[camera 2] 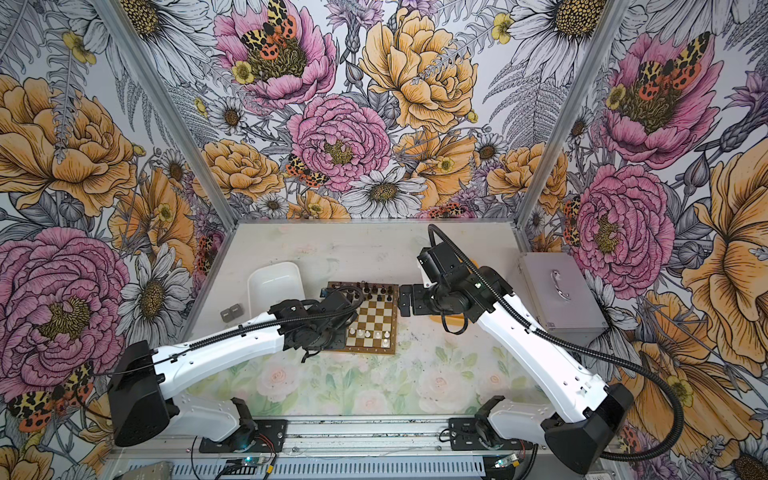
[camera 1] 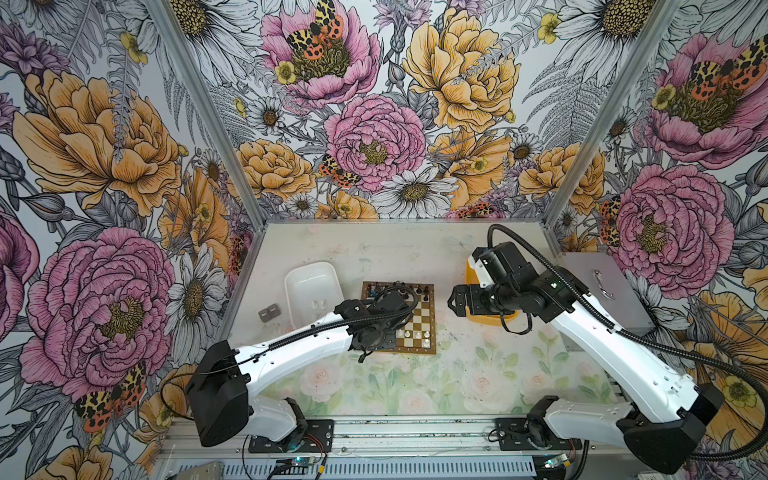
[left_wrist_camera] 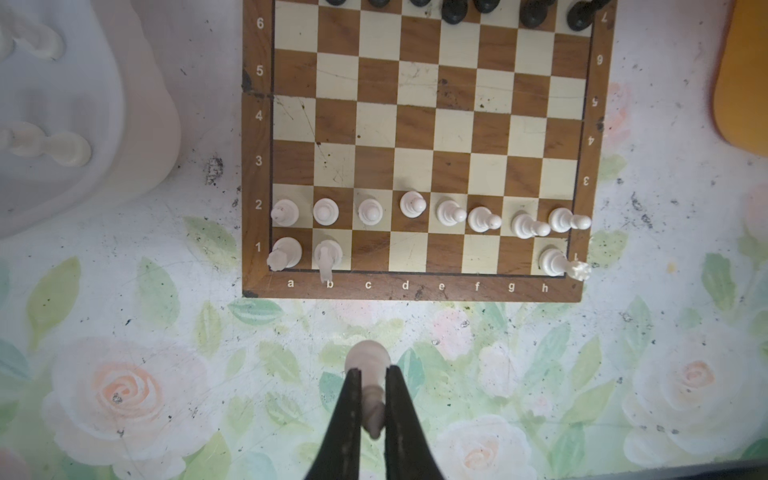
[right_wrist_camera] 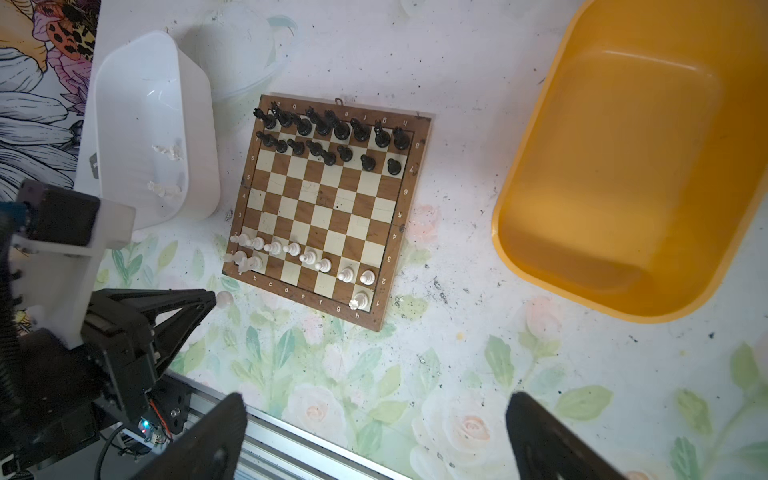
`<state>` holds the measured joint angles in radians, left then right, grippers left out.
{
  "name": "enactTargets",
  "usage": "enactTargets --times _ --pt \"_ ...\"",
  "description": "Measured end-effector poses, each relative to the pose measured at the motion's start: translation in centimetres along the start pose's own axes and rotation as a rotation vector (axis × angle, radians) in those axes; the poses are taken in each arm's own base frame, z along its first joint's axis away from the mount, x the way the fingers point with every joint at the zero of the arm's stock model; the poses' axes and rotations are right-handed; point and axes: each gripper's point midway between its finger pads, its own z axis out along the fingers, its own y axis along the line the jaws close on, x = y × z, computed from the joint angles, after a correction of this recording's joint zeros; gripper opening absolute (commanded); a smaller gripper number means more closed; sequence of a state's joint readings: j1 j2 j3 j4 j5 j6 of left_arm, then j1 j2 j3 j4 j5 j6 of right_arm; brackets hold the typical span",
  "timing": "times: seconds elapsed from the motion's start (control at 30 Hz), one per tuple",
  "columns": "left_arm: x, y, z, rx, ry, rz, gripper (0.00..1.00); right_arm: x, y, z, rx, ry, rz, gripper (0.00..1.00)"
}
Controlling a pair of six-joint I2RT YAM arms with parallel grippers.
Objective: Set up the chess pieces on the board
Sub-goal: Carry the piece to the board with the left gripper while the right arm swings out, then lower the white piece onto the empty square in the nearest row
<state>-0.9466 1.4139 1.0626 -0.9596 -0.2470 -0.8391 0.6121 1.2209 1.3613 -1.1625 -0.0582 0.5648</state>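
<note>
The board [left_wrist_camera: 415,286] lies mid-table, also seen in both top views [camera 1: 419,320] [camera 2: 376,316]. Black chess pieces [right_wrist_camera: 332,133] fill its two far rows. White pawns [left_wrist_camera: 449,212] line row 2, and white figures stand on a1 [left_wrist_camera: 286,251], b1 [left_wrist_camera: 328,253] and h1 [left_wrist_camera: 552,262]. My left gripper [left_wrist_camera: 370,372] is shut on a white chess piece [left_wrist_camera: 368,355], held just off the board's near edge, towards the left corner. My right gripper [right_wrist_camera: 374,436] hangs open and empty, high above the table to the right of the board [camera 1: 455,301].
A white tray [camera 1: 291,282] left of the board holds a few white pieces [right_wrist_camera: 166,151]. A yellow tray [right_wrist_camera: 623,166] stands to the board's right, under my right arm. A grey metal box [camera 1: 602,291] sits at the far right, small grey blocks [camera 1: 270,312] at the left.
</note>
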Motion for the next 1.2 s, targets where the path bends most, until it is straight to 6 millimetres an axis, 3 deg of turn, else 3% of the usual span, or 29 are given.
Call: enactTargets --times 0.43,0.93,1.2 --pt "-0.7 -0.4 3.9 -0.025 0.041 0.034 0.04 0.0 -0.3 -0.7 0.005 -0.027 0.029 1.0" --pt "-0.8 -0.8 5.1 -0.006 0.064 0.044 0.05 0.4 -0.9 -0.9 0.027 -0.028 0.038 1.0" --pt "-0.8 0.2 5.7 -0.021 0.072 0.028 0.06 0.4 -0.9 -0.9 0.029 -0.028 0.038 1.0"
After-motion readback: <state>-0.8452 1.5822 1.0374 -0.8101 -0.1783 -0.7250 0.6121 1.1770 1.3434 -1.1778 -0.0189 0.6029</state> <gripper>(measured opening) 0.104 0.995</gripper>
